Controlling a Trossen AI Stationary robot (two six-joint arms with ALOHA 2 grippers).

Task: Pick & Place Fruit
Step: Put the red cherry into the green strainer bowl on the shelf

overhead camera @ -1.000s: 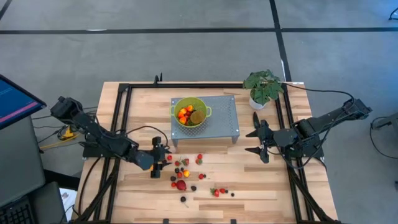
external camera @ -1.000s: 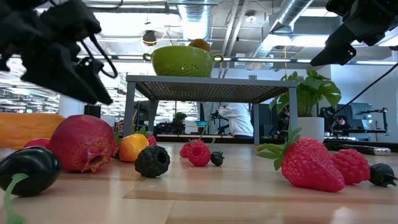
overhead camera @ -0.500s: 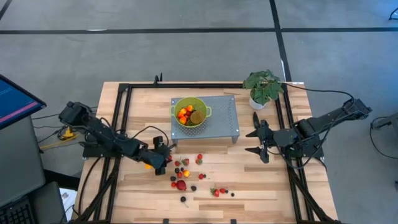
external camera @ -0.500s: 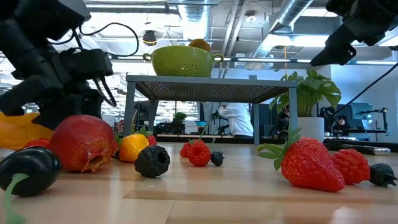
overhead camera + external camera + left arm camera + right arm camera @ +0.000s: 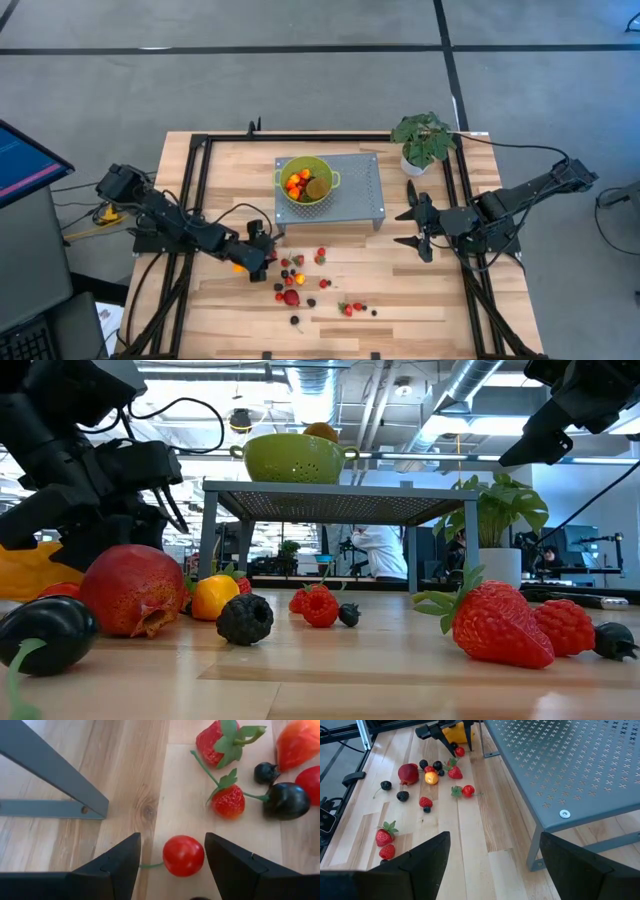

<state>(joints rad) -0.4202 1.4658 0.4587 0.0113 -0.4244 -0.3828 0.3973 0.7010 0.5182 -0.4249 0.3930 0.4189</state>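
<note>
Lining up the left tool [image 5: 171, 854], jaws apart, around a small glossy red cherry-like fruit [image 5: 183, 855] lying on the wooden table [image 5: 125, 765]. Needing to close, lift, then carry to the green colander [image 5: 306, 180]. Crowding nearby: grey metal stand leg [image 5: 50, 767], red strawberries [image 5: 228, 801]. Waiting wide open off to the side: right tool [image 5: 413, 228].

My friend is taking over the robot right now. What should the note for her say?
Left pincer: open, low over the table, straddling a small red cherry, not yet gripped.
Right pincer: open, waiting beside the metal stand.
Done: some fruit already sits in the green colander on the stand.
Left: strawberries, dark berries and the big red fruit are scattered on the table.
</note>
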